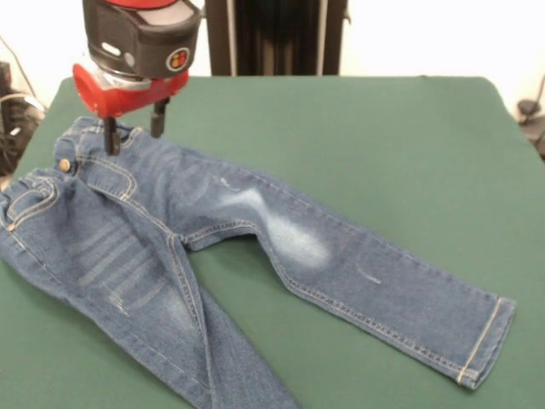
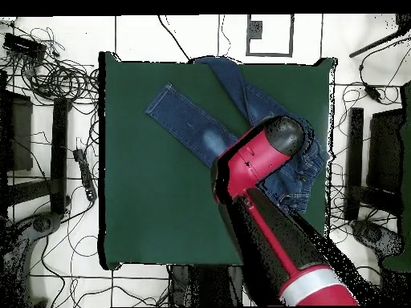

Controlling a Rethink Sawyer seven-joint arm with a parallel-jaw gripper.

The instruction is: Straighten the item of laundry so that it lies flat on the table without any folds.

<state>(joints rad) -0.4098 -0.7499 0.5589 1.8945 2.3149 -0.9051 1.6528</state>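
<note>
1. Here the jeans (image 1: 255, 247) lie face up on the left part of the green table (image 1: 366, 128) in the front view, waistband toward the far left and legs running toward the near edge and the right.
2. One leg stretches out to the right and ends in a hemmed cuff (image 1: 485, 341) that looks flat; the other runs down out of the bottom of the front view, and the overhead view shows it reaching to, or slightly past, the table's edge.
3. The gripper (image 1: 134, 129) hovers over the waistband (image 1: 94, 145), its two dark fingers (image 1: 111, 136) parted by a modest gap and pointing down. Both tips are still well above the denim near the brass button (image 1: 64, 164); nothing is held between them.
4. The step in hand seems to be positioning for a grasp at the waist. The waistband area looks bunched and rumpled at the left, while the legs are mostly smooth.
5. The next move probably calls for closing on the waistband fabric and drawing it away from the legs, toward the table's far left corner, so the wrinkles pull out and the overhanging leg comes fully onto the felt.
6. A thin pinch may slip off the thick denim.
</note>
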